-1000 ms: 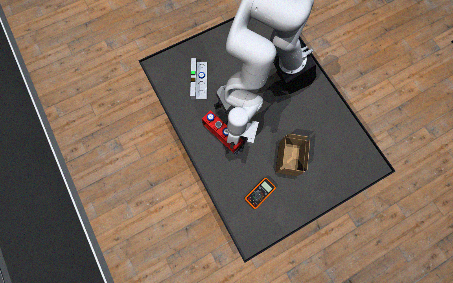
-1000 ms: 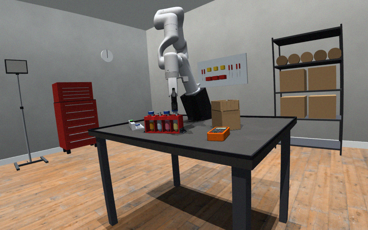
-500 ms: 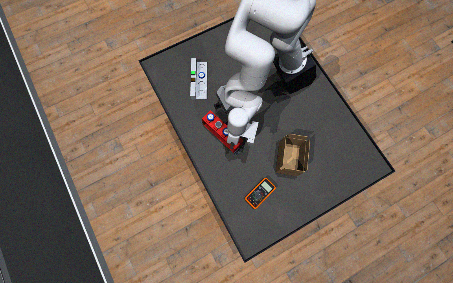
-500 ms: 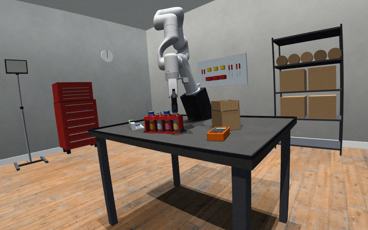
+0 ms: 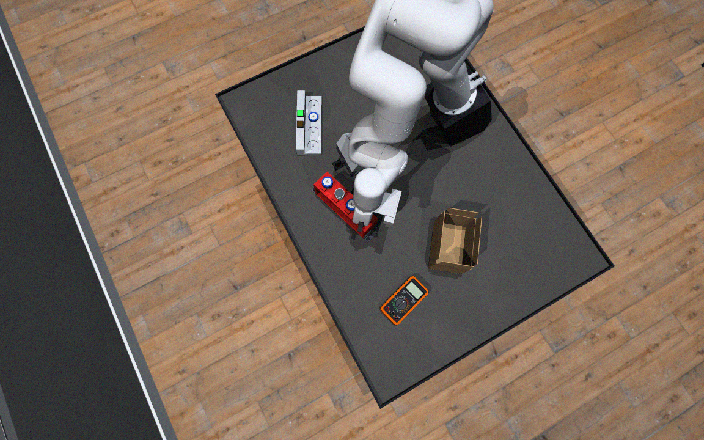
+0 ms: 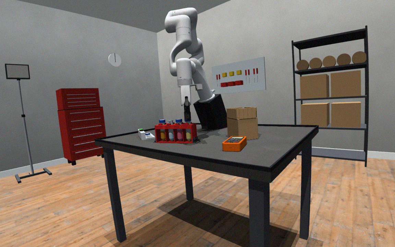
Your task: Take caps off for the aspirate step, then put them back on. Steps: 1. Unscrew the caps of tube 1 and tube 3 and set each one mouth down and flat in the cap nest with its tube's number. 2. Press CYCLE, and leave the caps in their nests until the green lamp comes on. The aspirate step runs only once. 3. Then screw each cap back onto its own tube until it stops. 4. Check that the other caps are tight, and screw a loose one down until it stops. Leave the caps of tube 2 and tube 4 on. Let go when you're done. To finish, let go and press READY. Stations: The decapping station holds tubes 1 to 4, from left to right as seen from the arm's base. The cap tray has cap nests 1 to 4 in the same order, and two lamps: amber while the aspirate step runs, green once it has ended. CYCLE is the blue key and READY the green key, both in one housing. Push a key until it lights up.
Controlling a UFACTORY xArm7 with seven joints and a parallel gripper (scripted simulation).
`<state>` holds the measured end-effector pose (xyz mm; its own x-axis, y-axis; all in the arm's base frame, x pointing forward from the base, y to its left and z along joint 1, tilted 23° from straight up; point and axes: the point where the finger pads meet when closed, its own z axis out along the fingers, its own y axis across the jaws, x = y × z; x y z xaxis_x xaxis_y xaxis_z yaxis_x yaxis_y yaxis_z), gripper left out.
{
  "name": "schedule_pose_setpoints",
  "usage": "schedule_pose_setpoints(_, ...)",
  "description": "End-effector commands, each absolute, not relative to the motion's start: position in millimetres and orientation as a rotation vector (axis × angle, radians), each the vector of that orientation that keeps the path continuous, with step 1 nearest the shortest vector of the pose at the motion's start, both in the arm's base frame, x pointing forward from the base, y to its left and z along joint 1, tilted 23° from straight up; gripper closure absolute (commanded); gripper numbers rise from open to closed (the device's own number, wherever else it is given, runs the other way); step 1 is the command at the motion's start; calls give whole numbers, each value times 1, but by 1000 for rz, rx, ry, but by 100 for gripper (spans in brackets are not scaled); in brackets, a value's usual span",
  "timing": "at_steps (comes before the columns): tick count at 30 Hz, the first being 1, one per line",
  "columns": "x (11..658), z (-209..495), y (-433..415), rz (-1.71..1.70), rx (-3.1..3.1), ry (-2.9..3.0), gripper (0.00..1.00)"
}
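The red decapping station point(image 5: 320, 190) point(image 6: 176, 125) stands left of the table's middle. My gripper point(image 6: 187, 119) comes straight down on tube 1 at the station's near end and is shut on its blue cap. In the top view my wrist hides that cap. Tube 2's cap point(image 5: 350, 204) point(image 6: 178, 120) and tube 4's cap point(image 5: 326, 181) point(image 6: 162, 120) are on. Tube 3 point(image 5: 339, 193) point(image 6: 170, 122) stands open. Its blue cap point(image 5: 313, 116) lies in nest 3 of the white cap tray point(image 5: 307, 147) point(image 6: 145, 135). The green lamp point(image 5: 299, 113) point(image 6: 140, 129) is lit.
A dark box point(image 5: 339, 162) sits half hidden under my arm beside the station. An open cardboard box point(image 5: 456, 241) point(image 6: 241, 126) and an orange multimeter point(image 5: 404, 299) point(image 6: 234, 143) lie to the right. My base point(image 5: 458, 117) is at the table's far edge.
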<state>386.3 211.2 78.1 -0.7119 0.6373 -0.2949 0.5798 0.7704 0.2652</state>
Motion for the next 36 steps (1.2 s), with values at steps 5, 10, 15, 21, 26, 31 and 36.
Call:
schedule_pose_setpoints(5, 387, 79, 212, 219, 927, 2594, 54)
schedule_pose_setpoints(10, 387, 79, 212, 219, 927, 2594, 54)
schedule_pose_setpoints(15, 387, 79, 212, 219, 927, 2594, 54)
schedule_pose_setpoints(21, 387, 79, 212, 219, 927, 2594, 54)
schedule_pose_setpoints(26, 388, 77, 212, 245, 1056, 2551, 54)
schedule_pose_setpoints(31, 389, 75, 212, 245, 1056, 2551, 54)
schedule_pose_setpoints(36, 390, 73, 212, 245, 1056, 2551, 54)
